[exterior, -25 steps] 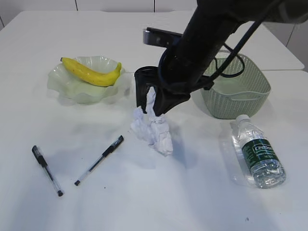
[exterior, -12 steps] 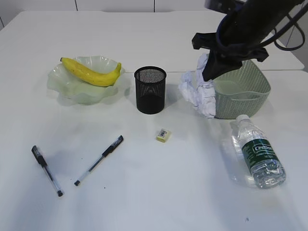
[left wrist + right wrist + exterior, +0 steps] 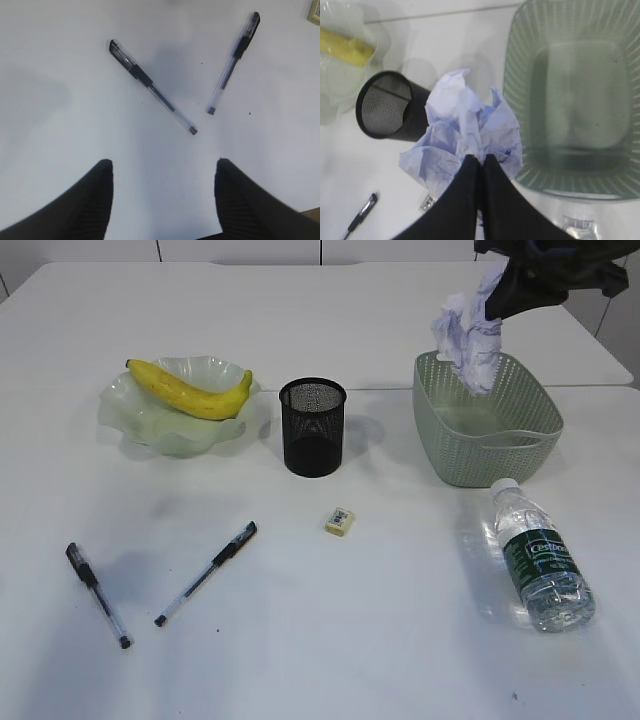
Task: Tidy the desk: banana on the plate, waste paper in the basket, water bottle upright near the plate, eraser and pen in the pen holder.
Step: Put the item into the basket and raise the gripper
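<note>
My right gripper [image 3: 500,285] [image 3: 480,159] is shut on the waste paper [image 3: 468,330] [image 3: 465,130] and holds it in the air over the left part of the sage-green basket [image 3: 520,445] [image 3: 520,65]. The banana [image 3: 190,390] lies on the pale green plate [image 3: 130,425]. The black mesh pen holder [image 3: 313,427] [image 3: 390,112] stands upright. The eraser [image 3: 340,521] lies in front of it. Two pens [image 3: 205,573] [image 3: 97,592] lie at the front left; both show in the left wrist view [image 3: 232,62] [image 3: 150,85]. The water bottle [image 3: 537,555] lies on its side. My left gripper [image 3: 162,167] is open and empty above the desk [image 3: 330,640].
The basket is empty inside. A second white table [image 3: 590,350] adjoins at the back right.
My right gripper has lifted the waste paper from beside the pen holder and carried it right and up, to over the basket. The eraser has come into view.
</note>
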You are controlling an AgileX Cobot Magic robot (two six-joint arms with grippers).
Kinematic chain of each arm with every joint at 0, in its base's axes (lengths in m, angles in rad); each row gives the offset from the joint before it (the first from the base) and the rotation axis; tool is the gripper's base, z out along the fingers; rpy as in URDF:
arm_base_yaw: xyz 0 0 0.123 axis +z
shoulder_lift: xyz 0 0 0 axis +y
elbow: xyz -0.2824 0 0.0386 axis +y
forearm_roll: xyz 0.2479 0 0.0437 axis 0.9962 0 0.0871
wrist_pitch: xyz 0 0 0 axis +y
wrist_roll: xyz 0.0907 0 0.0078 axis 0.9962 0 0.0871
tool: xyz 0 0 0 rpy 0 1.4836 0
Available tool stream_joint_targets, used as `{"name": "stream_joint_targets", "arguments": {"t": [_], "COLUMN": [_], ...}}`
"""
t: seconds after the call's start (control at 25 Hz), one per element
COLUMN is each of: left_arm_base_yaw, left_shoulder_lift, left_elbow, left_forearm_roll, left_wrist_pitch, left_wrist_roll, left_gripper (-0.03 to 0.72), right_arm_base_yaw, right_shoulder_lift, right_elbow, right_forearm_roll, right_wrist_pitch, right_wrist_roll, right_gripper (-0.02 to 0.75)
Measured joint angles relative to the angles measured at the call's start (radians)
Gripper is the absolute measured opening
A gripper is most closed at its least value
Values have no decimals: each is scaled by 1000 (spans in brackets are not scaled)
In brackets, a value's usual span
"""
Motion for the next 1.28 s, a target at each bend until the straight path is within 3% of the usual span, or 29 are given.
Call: {"name": "stream_joint_targets", "arguments": {"t": [0.28,1.08,1.28], "left_arm_base_yaw": [0,0,0], "left_shoulder_lift": [0,0,0], "left_elbow": [0,0,0], "left_forearm_roll": [-8,-25,-29], "left_wrist_pitch": [-4,-39,-41], "left_wrist_roll": [0,0,0], "left_gripper": [447,447,447], "right_arm_base_yaw": [-67,-71,-71], "right_shoulder_lift": [7,301,317], "right_elbow": [-17,-62,-62], "right_forearm_roll": [-7,-9,-10], "right_wrist_pitch": [-61,-191,-193], "right_wrist_roll": [26,47,57], "right_gripper": [-10,-9,43]}}
